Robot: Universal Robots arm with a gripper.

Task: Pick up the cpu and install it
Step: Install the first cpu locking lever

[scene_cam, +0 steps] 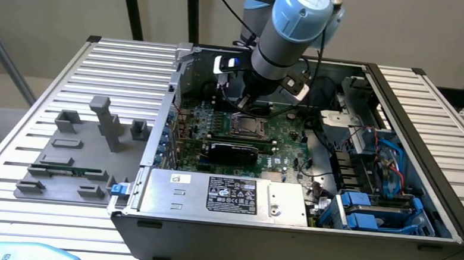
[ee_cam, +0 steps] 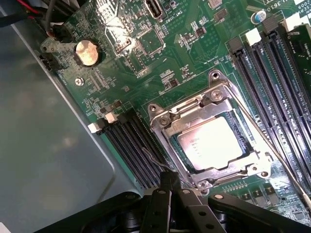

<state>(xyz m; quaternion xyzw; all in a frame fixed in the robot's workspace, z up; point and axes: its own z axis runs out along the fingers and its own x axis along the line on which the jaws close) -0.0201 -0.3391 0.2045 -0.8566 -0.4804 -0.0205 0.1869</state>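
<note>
Closed and empty, my gripper is hovering beside the socket holding the cpu; I'm judging it seated, any exit needing a straight lift.

A big table made of long silver slats holds an open grey computer box and, on the exterior view's left, a flat grey plate with little blocks.
</note>
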